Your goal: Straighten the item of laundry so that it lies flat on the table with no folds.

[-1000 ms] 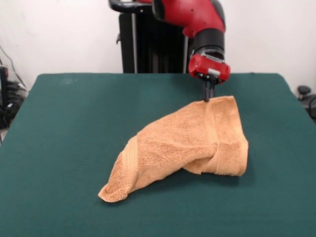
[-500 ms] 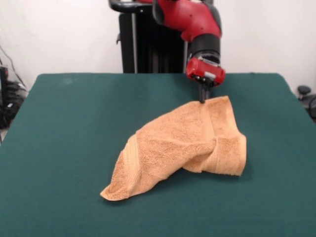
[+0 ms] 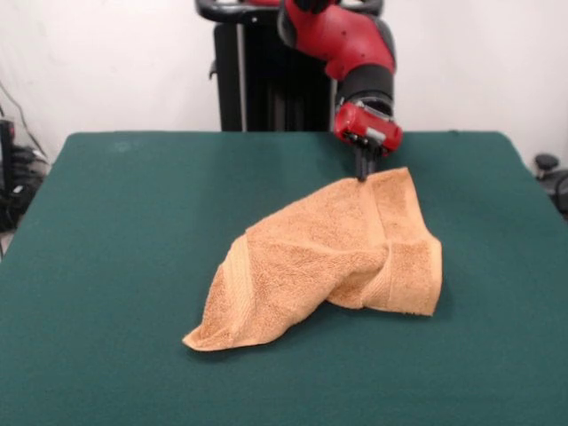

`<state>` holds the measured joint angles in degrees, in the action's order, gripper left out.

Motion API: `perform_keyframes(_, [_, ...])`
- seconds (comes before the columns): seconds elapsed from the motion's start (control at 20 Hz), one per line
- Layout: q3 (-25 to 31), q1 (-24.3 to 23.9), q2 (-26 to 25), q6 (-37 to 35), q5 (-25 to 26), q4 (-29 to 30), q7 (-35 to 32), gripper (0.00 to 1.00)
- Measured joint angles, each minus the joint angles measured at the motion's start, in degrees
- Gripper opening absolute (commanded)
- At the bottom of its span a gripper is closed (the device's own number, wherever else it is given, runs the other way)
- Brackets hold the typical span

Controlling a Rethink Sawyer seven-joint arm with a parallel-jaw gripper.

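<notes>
The orange-tan towel (image 3: 333,257) lies crumpled on the green table (image 3: 124,231), right of the middle. Its far edge is lifted and the right side folds under itself. A woven band shows near its front left corner. My gripper (image 3: 362,175) hangs from the red arm at the towel's far top edge, shut on that raised edge. The fingertips are pressed together into the cloth. The towel slopes down from the gripper toward the front left corner, which rests on the table.
The black pedestal (image 3: 266,80) stands behind the table's far edge. A dark object (image 3: 546,164) sits off the table at the right. Cables and gear (image 3: 13,177) show off the left edge.
My gripper has moved a little left and toward the far side, pulling the towel's held edge with it. The towel's front left corner has slid slightly right and toward the far side.
</notes>
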<state>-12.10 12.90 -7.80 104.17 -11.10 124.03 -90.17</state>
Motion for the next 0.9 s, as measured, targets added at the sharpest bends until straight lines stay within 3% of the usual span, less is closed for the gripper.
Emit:
perform_keyframes(0.5, [1.6, 1.8, -0.8, 10.7, -7.0, -0.8, 0.0, 0.00])
perform_keyframes(0.9, [2.7, 3.5, -1.7, 13.3, -9.9, -1.5, 0.0, 0.00])
